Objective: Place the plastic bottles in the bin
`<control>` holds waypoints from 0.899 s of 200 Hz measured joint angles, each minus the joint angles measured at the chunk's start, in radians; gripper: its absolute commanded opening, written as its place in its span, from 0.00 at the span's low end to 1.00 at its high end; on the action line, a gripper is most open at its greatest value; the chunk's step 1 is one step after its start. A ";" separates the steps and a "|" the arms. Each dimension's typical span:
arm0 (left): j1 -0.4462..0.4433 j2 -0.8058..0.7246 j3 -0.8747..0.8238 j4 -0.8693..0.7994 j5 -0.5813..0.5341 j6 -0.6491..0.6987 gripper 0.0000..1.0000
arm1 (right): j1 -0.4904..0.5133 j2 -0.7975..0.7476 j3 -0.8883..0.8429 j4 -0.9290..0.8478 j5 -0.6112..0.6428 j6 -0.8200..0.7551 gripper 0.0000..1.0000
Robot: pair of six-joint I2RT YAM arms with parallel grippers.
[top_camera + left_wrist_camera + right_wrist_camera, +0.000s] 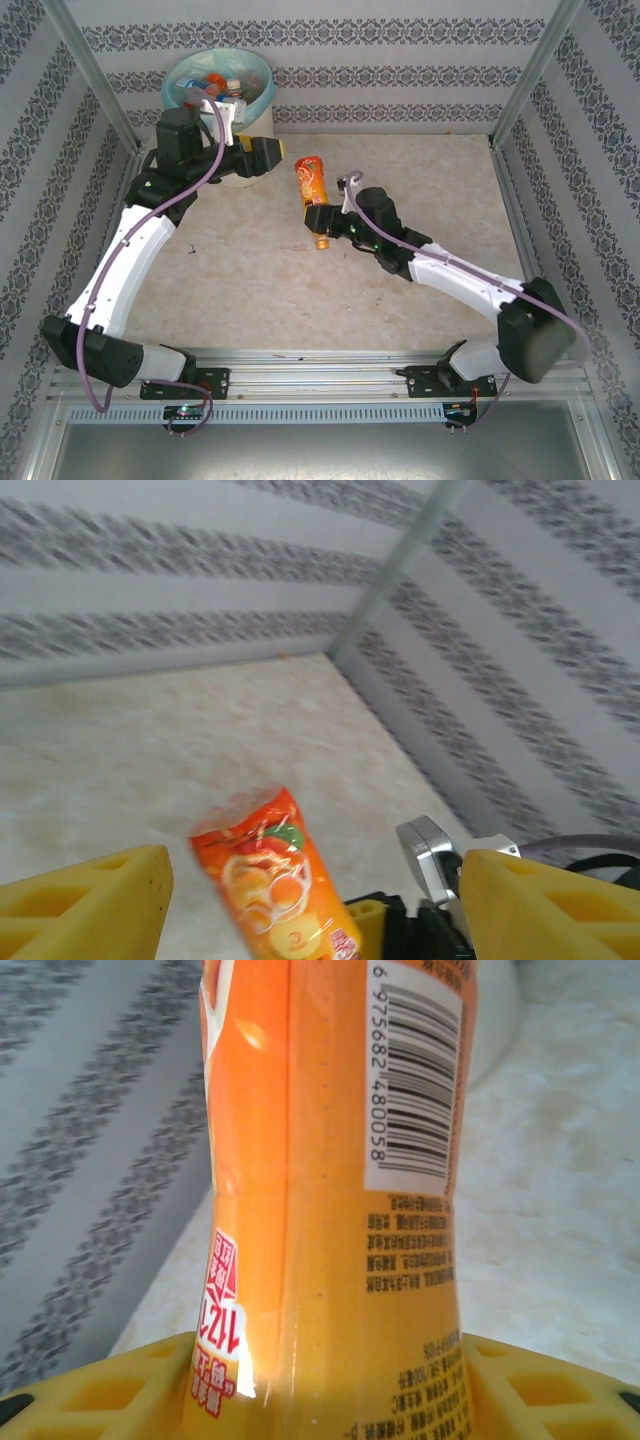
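The right tool [320,220] clamps the orange bottle [311,180] by its near end; the left tool [268,156] gapes empty.

Bright even light, soft shadows; left wrist view blurred beyond its jaws, glare streak on orange plastic bottle [330,1210] between right jaws.

- Right gripper [322,222]: jaws set on either side of the near end of the orange bottle [311,180].
- Orange bottle: held above the table [430,190], its body extending past this claw up toward the left claw.
- Left gripper [268,156]: yellow fingers empty, just left of the bottle's far end, not touching it.
- Bin [172,95]: immediately behind and left of the left claw, with several bottles [215,88] inside.
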 measured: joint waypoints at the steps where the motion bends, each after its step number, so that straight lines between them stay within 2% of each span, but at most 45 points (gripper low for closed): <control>1: 0.000 0.003 0.000 0.003 0.010 -0.005 0.75 | 0.002 -0.005 -0.002 0.002 -0.004 0.000 0.55; 35: 0.000 0.060 -0.009 0.071 0.209 -0.123 0.75 | 0.033 -0.100 -0.013 0.066 -0.065 -0.058 0.55; 71: 0.013 0.064 -0.016 0.138 0.300 -0.174 0.75 | 0.044 -0.116 -0.014 0.077 -0.074 -0.083 0.55; 114: 0.018 0.063 -0.016 0.130 0.298 -0.165 0.78 | 0.068 -0.098 -0.014 0.090 -0.067 -0.089 0.54; 142: 0.017 0.027 -0.060 0.135 0.240 -0.123 0.82 | 0.084 -0.097 -0.014 0.101 -0.068 -0.095 0.54; 162: 0.017 -0.015 -0.109 0.145 0.194 -0.113 0.82 | 0.085 -0.097 -0.014 0.117 -0.071 -0.105 0.53; 180: 0.017 -0.019 -0.129 0.169 0.196 -0.123 0.79 | 0.084 -0.105 -0.015 0.134 -0.071 -0.107 0.53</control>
